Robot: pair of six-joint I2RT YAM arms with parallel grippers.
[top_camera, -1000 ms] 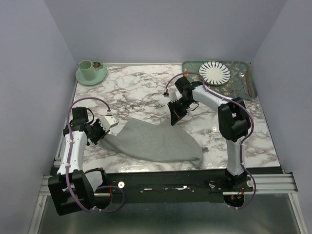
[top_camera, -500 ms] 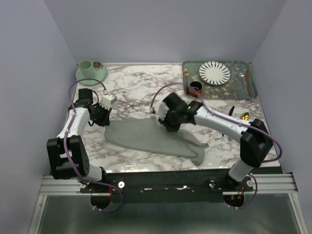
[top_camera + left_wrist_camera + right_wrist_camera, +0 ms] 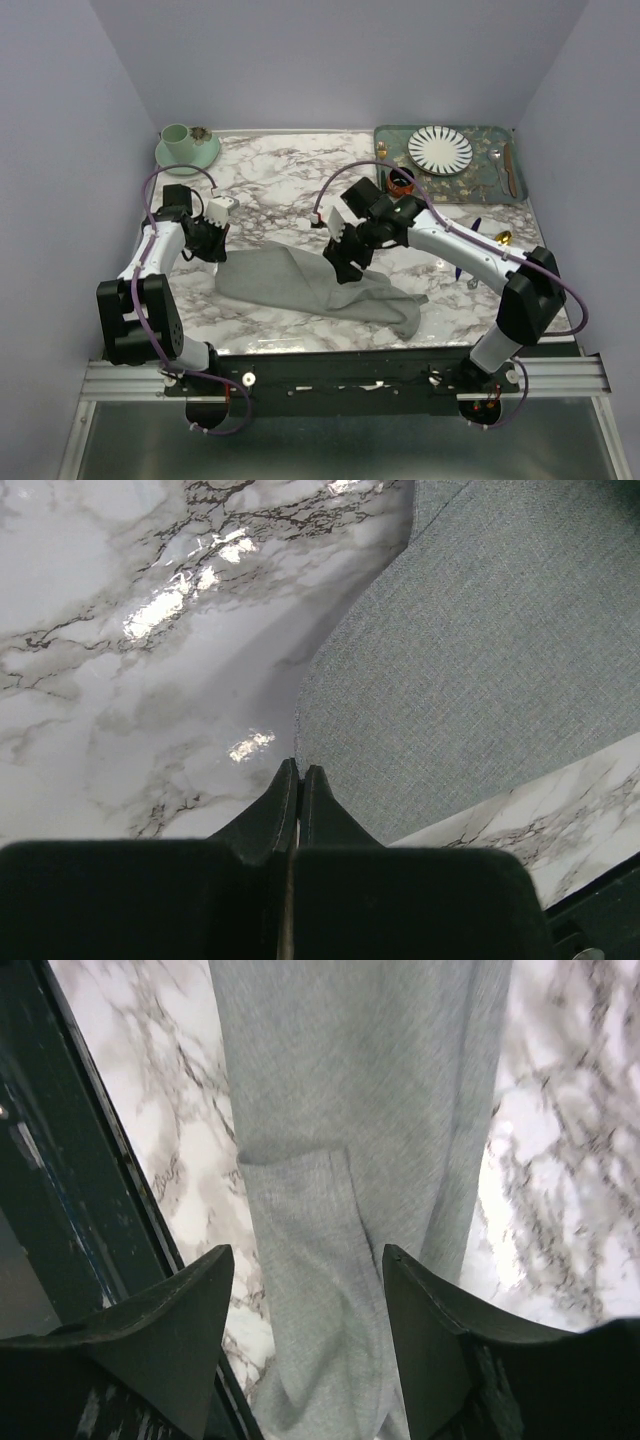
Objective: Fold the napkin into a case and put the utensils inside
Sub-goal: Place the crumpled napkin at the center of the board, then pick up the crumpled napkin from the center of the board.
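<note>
The grey napkin (image 3: 310, 288) lies rumpled and loosely folded across the front of the marble table, a wide wedge with no case shape to it. My left gripper (image 3: 214, 246) is shut on its left corner, and in the left wrist view the cloth (image 3: 480, 660) runs right up to the closed tips (image 3: 298, 771). My right gripper (image 3: 345, 262) hangs open just above the napkin's middle, and a folded flap of cloth (image 3: 330, 1220) lies under the gap between its fingers (image 3: 305, 1265). The utensils lie at the right behind the right arm: a dark blue handle (image 3: 475, 226) and a gold spoon bowl (image 3: 505, 238).
At the back right stands a green patterned tray (image 3: 395, 135). It holds a striped plate (image 3: 440, 149), a small orange cup (image 3: 402, 181), a gold fork (image 3: 381, 151) and more cutlery (image 3: 511, 168). A mint cup on a saucer (image 3: 186, 147) sits at the back left.
</note>
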